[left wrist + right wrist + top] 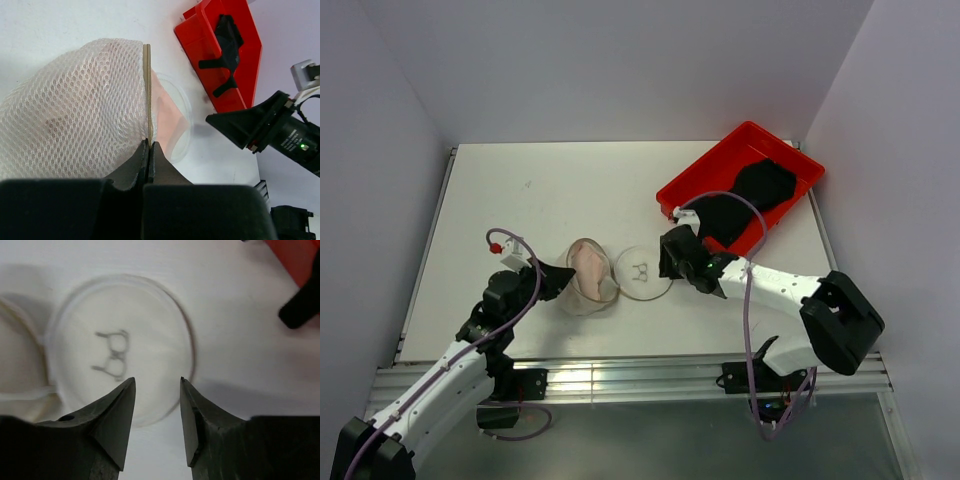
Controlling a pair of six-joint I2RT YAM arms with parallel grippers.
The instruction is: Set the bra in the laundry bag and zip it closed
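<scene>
One laundry bag (pixel 582 292) lies mid-way across the table (pixel 500 200), one pink bra (pixel 588 266) inside, its round lid (pixel 645 272) open rightward and marked with a dark squiggle (pixel 114 354). The left gripper (pixel 150 146) pinches the bag's rim; the right gripper (pixel 157 382) hovers above the lid, jaws apart. One red tray (pixel 692 183) sits far right.

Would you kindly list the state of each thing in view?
Bag: on its side, unzipped.
Lid: flipped open, flat on table.
Bra: in bag, visible at mouth.
Left gripper: shut on bag rim.
Right gripper: open, over lid.
Tray: holds dark clothes.
</scene>
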